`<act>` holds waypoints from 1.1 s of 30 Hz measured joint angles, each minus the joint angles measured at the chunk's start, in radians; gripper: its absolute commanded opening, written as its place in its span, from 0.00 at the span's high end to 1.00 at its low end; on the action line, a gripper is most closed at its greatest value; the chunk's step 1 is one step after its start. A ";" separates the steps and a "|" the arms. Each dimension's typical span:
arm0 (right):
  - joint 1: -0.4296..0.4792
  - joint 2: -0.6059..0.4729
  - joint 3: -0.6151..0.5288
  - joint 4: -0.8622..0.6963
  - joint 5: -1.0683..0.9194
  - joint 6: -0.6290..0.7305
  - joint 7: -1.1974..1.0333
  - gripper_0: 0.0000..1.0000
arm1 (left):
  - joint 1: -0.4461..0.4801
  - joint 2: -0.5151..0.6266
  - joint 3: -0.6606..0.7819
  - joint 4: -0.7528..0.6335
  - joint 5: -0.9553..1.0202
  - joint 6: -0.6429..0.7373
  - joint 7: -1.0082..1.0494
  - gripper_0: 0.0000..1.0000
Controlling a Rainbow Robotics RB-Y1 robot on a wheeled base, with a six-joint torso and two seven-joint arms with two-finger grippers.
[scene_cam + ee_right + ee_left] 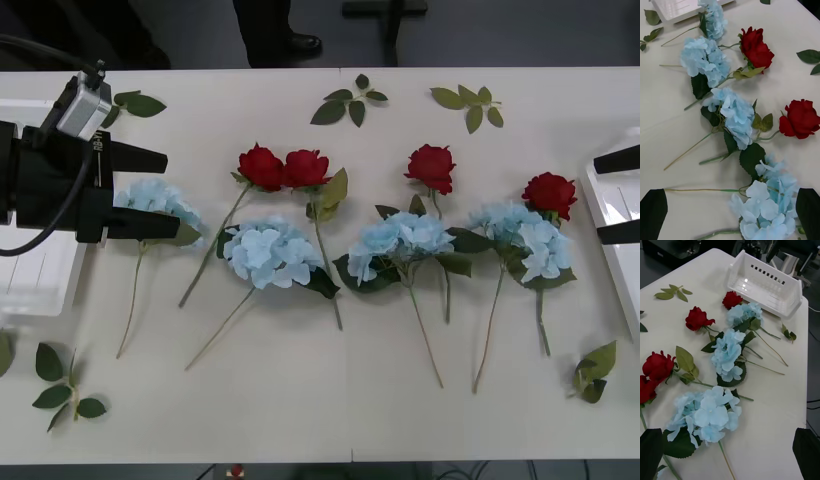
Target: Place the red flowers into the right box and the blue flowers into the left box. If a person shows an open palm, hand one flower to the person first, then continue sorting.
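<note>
Four red flowers lie in a row across the table: two together (283, 168), one (431, 166) right of the middle and one (549, 194) far right. Just in front of them lie four blue flowers (270, 252) (400, 240) (525, 238). My left gripper (170, 193) is open, with its black fingers high above the table. The left box (40, 275) sits behind that arm. At the right edge my right gripper (603, 197) stands open over the right box (612, 250), holding nothing. A person's legs (290, 35) stand beyond the far edge.
Loose green leaf sprigs lie at the back (350, 103) (468, 102), at the front left (62, 385) and at the front right (594, 370). The right box (767, 281) has slotted walls. Bare tabletop stretches along the front edge.
</note>
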 measured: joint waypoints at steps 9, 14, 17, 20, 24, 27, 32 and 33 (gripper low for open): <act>0.025 0.001 0.014 0.000 0.027 -0.034 0.000 0.00 | 0.033 -0.042 -0.014 0.035 0.036 -0.004 0.000 0.00; 0.025 0.001 0.014 -0.001 0.150 -0.061 0.000 0.00 | -0.010 -0.014 -0.004 0.036 0.028 -0.003 0.041 0.00; 0.025 0.001 0.014 -0.018 0.250 -0.062 0.000 0.00 | -0.051 -0.007 0.034 0.036 -0.075 0.041 0.260 0.00; 0.025 0.001 0.015 -0.046 0.341 -0.079 -0.032 0.00 | -0.074 -0.008 0.073 0.036 -0.209 0.090 0.516 0.00; 0.035 0.001 0.030 -0.086 0.480 -0.099 -0.458 0.00 | -0.076 -0.010 0.083 0.038 -0.426 0.146 0.551 0.00; 0.050 0.001 0.062 -0.097 0.582 -0.109 -0.733 0.00 | -0.068 -0.028 0.082 0.038 -0.563 0.170 0.636 0.00; 0.059 0.001 0.108 -0.095 0.727 -0.115 -0.885 0.00 | -0.013 -0.091 0.063 0.039 -0.766 0.141 0.809 0.00; 0.059 0.001 0.115 -0.092 0.750 -0.130 -0.938 0.00 | 0.000 -0.105 0.049 0.039 -0.816 0.127 0.804 0.00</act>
